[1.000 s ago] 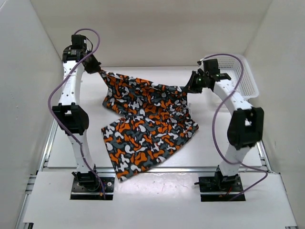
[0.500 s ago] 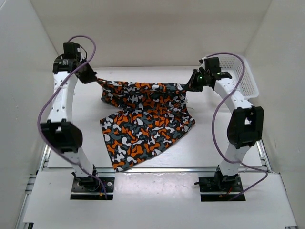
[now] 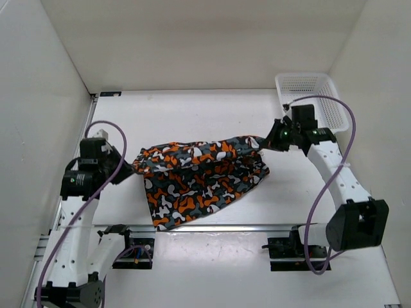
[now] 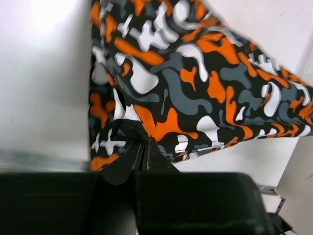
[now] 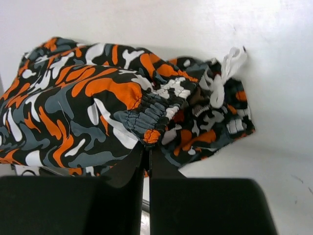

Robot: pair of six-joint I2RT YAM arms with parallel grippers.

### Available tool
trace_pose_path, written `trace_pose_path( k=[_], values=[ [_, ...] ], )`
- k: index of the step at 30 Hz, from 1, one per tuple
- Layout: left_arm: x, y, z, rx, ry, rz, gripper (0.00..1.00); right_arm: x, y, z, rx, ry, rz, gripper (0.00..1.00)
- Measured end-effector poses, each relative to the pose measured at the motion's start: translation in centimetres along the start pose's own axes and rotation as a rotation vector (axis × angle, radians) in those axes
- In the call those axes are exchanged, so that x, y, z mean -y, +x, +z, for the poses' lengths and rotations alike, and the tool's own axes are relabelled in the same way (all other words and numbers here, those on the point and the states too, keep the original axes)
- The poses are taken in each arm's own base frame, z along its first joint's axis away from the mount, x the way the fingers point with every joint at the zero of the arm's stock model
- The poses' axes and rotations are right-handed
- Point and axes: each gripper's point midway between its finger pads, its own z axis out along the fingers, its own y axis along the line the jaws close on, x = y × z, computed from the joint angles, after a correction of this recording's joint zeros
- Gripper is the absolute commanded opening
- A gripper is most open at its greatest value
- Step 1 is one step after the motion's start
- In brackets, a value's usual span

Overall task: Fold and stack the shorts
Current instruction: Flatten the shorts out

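Observation:
The camouflage shorts (image 3: 199, 176), orange, black, grey and white, hang stretched between my two grippers over the near half of the table. The raised edge runs left to right, and the lower part lies on the table, reaching the front rail. My left gripper (image 3: 131, 168) is shut on the left corner of the shorts (image 4: 161, 88). My right gripper (image 3: 264, 142) is shut on the elastic waistband (image 5: 146, 115) at the right end. A white drawstring (image 5: 222, 78) dangles beside the waistband.
A white mesh basket (image 3: 313, 96) stands at the back right corner of the table (image 3: 192, 115). White walls enclose the table on three sides. A metal rail (image 3: 218, 226) runs along the front edge, with the arm bases just below it.
Both grippers have pulled the held edge of the shorts from the back of the table toward the front. The cloth has folded over itself, covering a smaller area.

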Motion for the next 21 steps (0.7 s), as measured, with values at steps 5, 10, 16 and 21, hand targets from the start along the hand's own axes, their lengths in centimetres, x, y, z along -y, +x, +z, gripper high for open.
trace_pose_path(
  k=[5,10,16,21],
  values=[
    [-2.9,5.0,1.2,-0.102,-0.049,-0.041,0.10,2.4,4.6,-1.0,-0.057,0.060,0.029,0.00],
    [-2.2,4.2,1.2,-0.116,-0.063,-0.057,0.10,2.7,4.3,-0.7,-0.079,0.087,0.041,0.00],
    [3.4,-5.2,2.1,0.021,-0.026,-0.009,0.10,0.2,-4.3,2.6,-0.028,0.072,0.017,0.00],
    [6.1,-12.2,8.4,0.032,-0.075,0.001,0.29,-0.1,-10.8,8.3,0.010,0.067,0.002,0.66]
  ],
)
